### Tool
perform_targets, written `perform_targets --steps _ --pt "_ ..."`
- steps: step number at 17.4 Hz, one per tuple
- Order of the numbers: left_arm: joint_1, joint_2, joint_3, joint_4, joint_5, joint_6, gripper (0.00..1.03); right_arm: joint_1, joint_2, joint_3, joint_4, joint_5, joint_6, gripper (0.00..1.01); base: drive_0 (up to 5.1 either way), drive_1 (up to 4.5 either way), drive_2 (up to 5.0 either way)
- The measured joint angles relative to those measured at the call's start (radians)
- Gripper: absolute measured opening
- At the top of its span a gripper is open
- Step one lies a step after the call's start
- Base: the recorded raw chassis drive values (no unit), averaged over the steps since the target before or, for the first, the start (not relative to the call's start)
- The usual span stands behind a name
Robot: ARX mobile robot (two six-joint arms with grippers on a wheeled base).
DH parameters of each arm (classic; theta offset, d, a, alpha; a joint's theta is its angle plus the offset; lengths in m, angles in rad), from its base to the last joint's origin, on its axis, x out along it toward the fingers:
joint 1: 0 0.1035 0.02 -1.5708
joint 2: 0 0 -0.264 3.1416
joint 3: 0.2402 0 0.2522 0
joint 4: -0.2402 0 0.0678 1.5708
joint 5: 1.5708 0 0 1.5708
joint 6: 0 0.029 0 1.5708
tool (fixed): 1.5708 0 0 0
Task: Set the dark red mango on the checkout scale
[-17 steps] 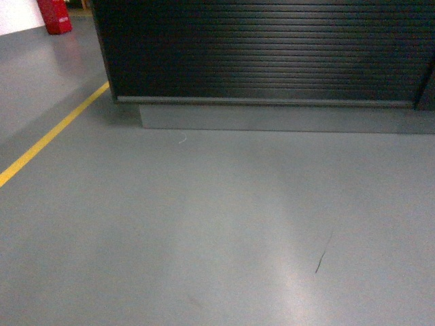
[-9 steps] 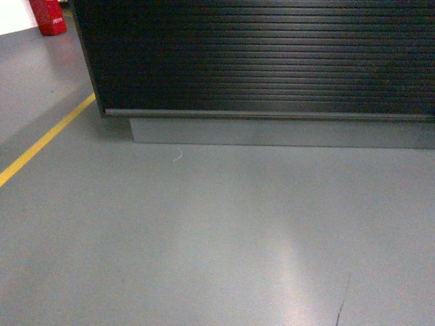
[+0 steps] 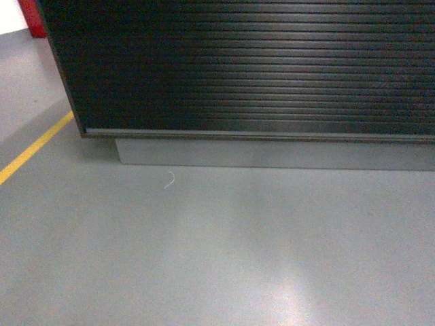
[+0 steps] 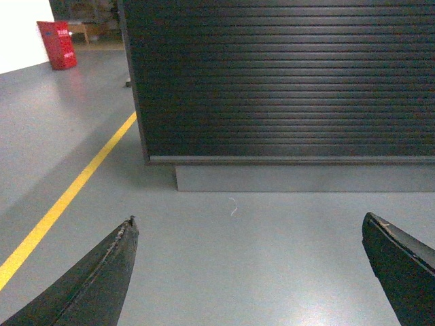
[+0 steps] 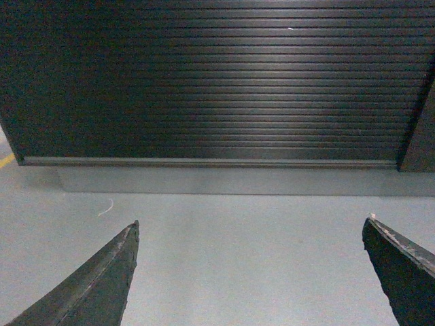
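Checkout (image 3: 258,68) ribbed front faces camera, slats horizontal; both pincers (image 4: 248,272) (image 5: 248,272) wide apart, holding nothing.

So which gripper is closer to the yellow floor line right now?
Left. The left gripper has the yellow line running just past its left finger; the right gripper faces the counter further right, with only a sliver of line at its view's edge.

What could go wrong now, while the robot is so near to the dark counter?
1. The checkout front fills the upper part of the head view; its top, and any scale or mango, are out of sight, so aiming is blind.
2. Both pincers, left and right, point forward, open, with floor still between them and the plinth; rolling on might bump them.
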Motion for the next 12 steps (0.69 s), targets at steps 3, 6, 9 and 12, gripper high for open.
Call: perform_targets --steps 3,6,9,12 --pt "0.0 0.0 0.0 0.001 -0.001 0.0 0.98 0.0 0.0 0.0 0.0 0.0 0.0 0.98 0.1 4.39 -4.3" --pt "0.0 0.0 0.0 -0.003 0.0 0.0 0.98 0.0 0.0 0.0 -0.003 0.0 0.0 0.98 0.1 4.39 -4.3" --pt "0.0 0.0 0.0 -0.002 0.0 0.0 0.98 0.0 0.0 0.0 0.0 -0.001 0.0 0.98 0.1 4.39 -4.3" --pt "0.0 0.0 0.0 -0.001 -0.002 0.0 0.98 0.0 0.0 0.0 0.0 -0.001 0.0 0.98 0.1 4.39 -4.3"
